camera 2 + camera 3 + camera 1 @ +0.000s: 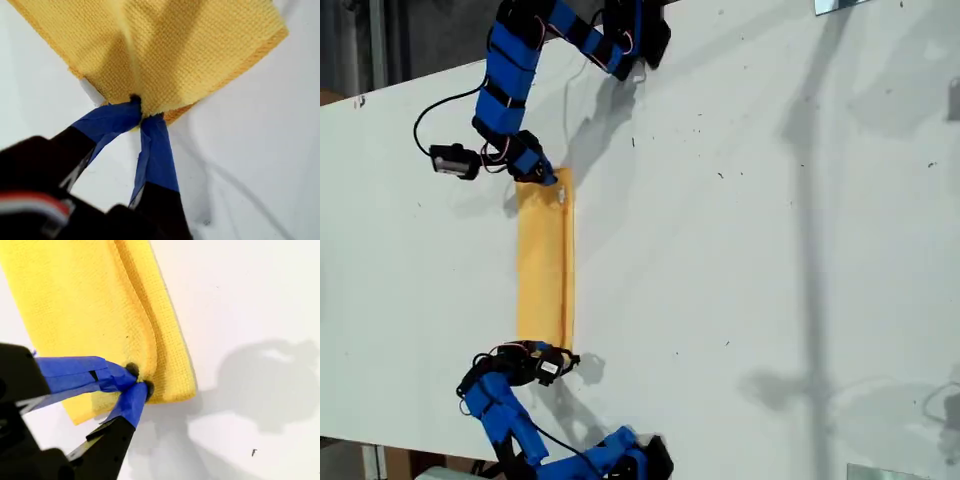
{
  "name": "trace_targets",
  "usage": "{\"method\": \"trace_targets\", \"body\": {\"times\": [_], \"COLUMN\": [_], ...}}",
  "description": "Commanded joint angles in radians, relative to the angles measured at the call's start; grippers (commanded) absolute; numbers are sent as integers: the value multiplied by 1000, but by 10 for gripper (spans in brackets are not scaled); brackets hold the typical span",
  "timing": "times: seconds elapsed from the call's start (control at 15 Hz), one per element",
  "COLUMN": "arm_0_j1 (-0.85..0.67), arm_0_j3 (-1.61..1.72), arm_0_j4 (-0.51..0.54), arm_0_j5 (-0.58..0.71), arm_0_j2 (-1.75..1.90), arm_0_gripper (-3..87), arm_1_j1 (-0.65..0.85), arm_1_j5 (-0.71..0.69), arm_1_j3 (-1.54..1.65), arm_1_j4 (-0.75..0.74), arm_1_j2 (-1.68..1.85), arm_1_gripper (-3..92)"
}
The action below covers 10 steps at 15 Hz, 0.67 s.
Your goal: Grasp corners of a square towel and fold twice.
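The yellow-orange towel point(544, 262) lies on the white table as a narrow folded strip. In the exterior view, my first gripper point(552, 180) is at the strip's upper end and my second gripper point(560, 356) at its lower end. In the first wrist view my first gripper point(140, 107) is shut on a corner of the towel point(175, 55), with a small white tag point(91, 92) beside the blue-taped fingers point(156, 150). In the second wrist view my second gripper point(140, 381) is shut on a corner where the upper layer folds over the towel point(85, 305).
The white table point(770, 250) stretches far to the exterior view's right of the towel. Its edges cross the exterior view's upper left and lower left. A black cable point(430, 115) loops near the upper arm. Shiny plates point(840, 5) sit at that view's right corners.
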Motion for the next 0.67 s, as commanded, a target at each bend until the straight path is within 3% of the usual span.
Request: {"method": "trace_targets", "body": {"times": [0.0,0.6], "arm_0_j1": [9,-14], "arm_0_j3": [5,71], "arm_0_j4": [-21,-77], "arm_0_j5": [-15,-15], "arm_0_j2": [35,9], "arm_0_gripper": [-5,-5], "arm_1_j1": [-3,-2], "arm_1_j5": [-11,-15], "arm_1_j3": [0,38], "arm_1_j4": [-8,-34], "arm_1_j2": [78,57], "arm_1_gripper": [-1,-1]}}
